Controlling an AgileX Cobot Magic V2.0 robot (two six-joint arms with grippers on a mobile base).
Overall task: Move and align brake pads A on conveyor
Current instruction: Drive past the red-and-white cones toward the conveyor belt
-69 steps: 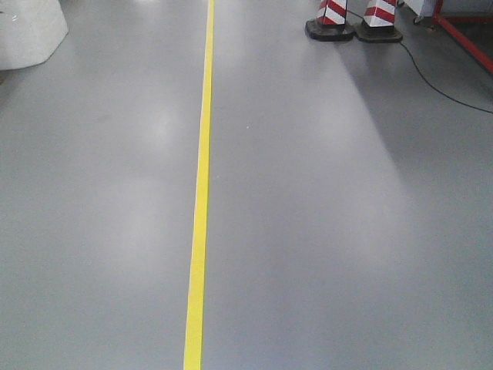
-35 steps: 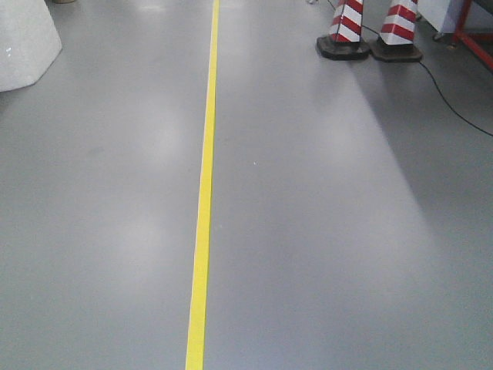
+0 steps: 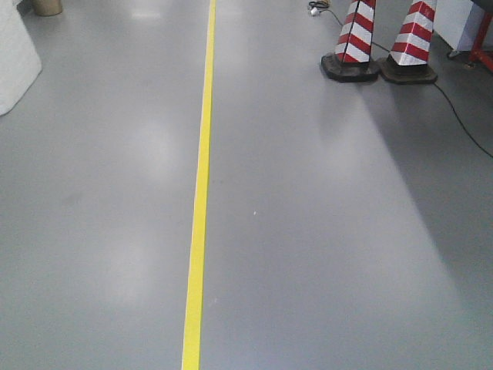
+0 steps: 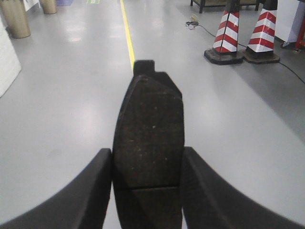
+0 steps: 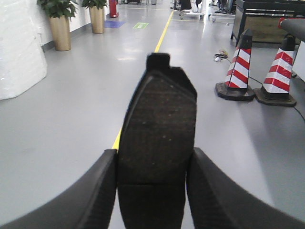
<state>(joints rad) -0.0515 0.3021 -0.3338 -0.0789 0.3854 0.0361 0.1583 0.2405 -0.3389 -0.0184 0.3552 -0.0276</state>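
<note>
Clamping one brake pad (image 4: 150, 124) in the left gripper (image 4: 147, 157) and a second pad (image 5: 159, 114) in the right gripper (image 5: 153, 156), the robot sits beside the yellow line (image 3: 199, 200), conveyor unseen, placement and alignment pending.

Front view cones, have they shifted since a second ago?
Yes, in frame: the cones sit lower and farther right of the yellow line; probably the base rolled forward.

Bright overhead light leaves soft glare patches on the glossy floor (image 3: 146, 139)
</note>
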